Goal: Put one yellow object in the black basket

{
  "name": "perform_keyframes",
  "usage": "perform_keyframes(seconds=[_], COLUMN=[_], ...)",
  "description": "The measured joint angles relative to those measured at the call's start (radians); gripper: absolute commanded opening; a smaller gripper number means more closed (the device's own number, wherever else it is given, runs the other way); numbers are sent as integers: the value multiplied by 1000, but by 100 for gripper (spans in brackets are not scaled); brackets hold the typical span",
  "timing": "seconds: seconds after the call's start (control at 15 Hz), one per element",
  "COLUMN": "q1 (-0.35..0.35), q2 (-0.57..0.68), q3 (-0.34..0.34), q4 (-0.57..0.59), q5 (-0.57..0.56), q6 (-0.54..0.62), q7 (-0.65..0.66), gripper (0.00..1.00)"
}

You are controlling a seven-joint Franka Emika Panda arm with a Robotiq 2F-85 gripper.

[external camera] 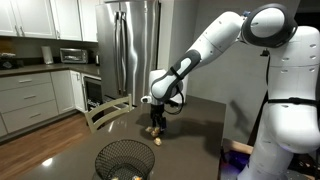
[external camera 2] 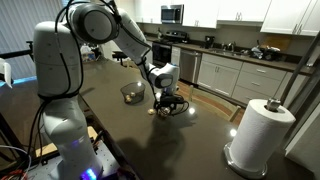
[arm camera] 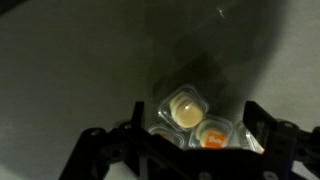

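Note:
Several small yellow and orange lumps in clear plastic cups lie in a cluster on the dark table. In the wrist view a pale yellow cup [arm camera: 186,108] sits beside an orange one [arm camera: 212,136]. My gripper [arm camera: 195,118] is open just above them, a finger on each side of the cluster, holding nothing. It shows in both exterior views [external camera: 157,120] [external camera 2: 168,100], low over the cups [external camera: 157,134] [external camera 2: 160,110]. The black basket [external camera: 125,152] stands apart from the cluster, near the table's front edge in an exterior view, and beyond the gripper in an exterior view [external camera 2: 132,93].
A paper towel roll [external camera 2: 262,135] stands on the table, well away from the gripper. A chair back [external camera: 105,112] rises at the table's far edge. Kitchen cabinets and a steel fridge [external camera: 132,50] are behind. Something pale lies in the basket's bottom.

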Motion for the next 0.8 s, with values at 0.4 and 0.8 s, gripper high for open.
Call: perform_keyframes(seconds=[0.4, 0.8], q1=[-3, -9], q2=[22, 22], q3=[5, 9], q4=[0, 7], q5=[-5, -49], q6=[52, 58], q7=[0, 0], gripper=[39, 17])
